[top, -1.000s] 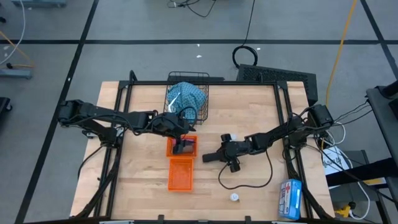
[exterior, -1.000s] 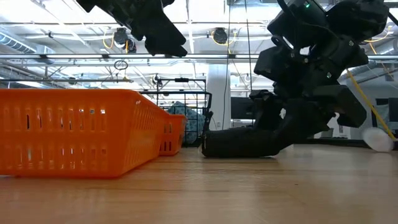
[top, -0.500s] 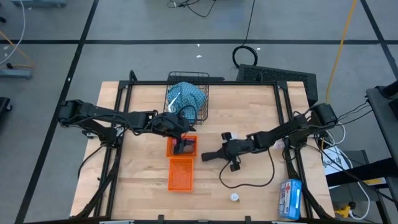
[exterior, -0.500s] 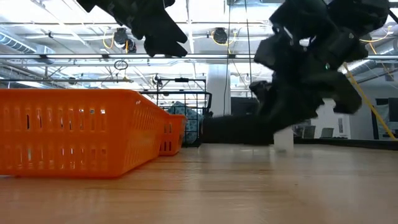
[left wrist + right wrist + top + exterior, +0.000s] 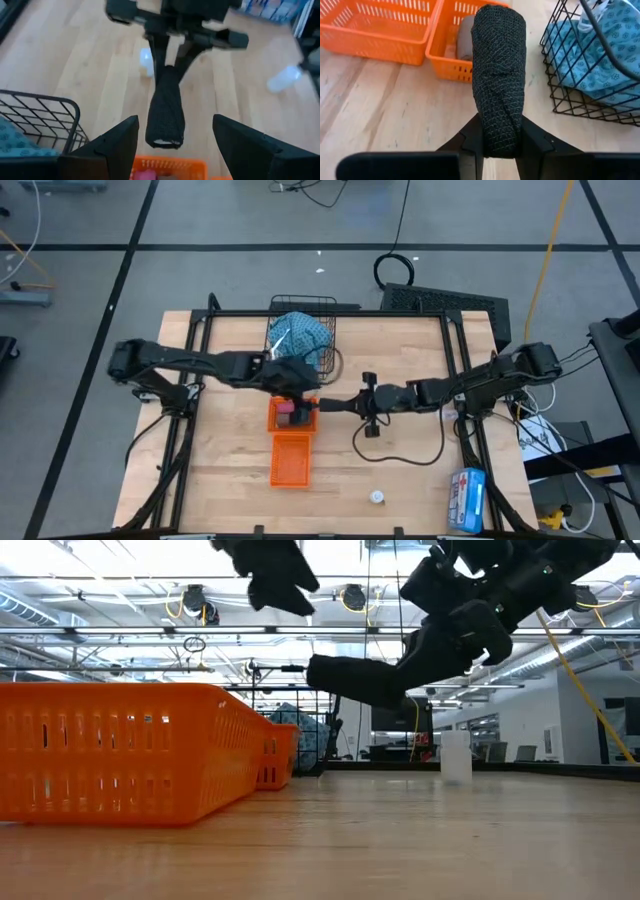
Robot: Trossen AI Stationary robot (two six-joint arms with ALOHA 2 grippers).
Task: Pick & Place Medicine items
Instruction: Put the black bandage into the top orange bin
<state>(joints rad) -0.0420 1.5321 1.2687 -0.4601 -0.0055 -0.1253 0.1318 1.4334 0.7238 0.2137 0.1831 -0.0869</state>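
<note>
Tabletop (image 5: 230,480) is seen from above. Wire basket (image 5: 305,330) at 12 o'clock holds the blue patterned pouch (image 5: 298,333). Two orange bins sit centre: far orange bin (image 5: 277,420) with a pink oblong (image 5: 284,408) inside, near orange bin (image 5: 291,460) at 6 o'clock of it. Black oblong (image 5: 497,75) is clamped lengthwise in the right tool (image 5: 498,131), held airborne just at 3 o'clock of the far bin. Left tool (image 5: 175,142), fingers spread and empty, hovers over that bin. For a clean drop, the oblong should be carried fully over the rim, lowered, then released.

Overhead, table-level, perhaps two close wrist views
</note>
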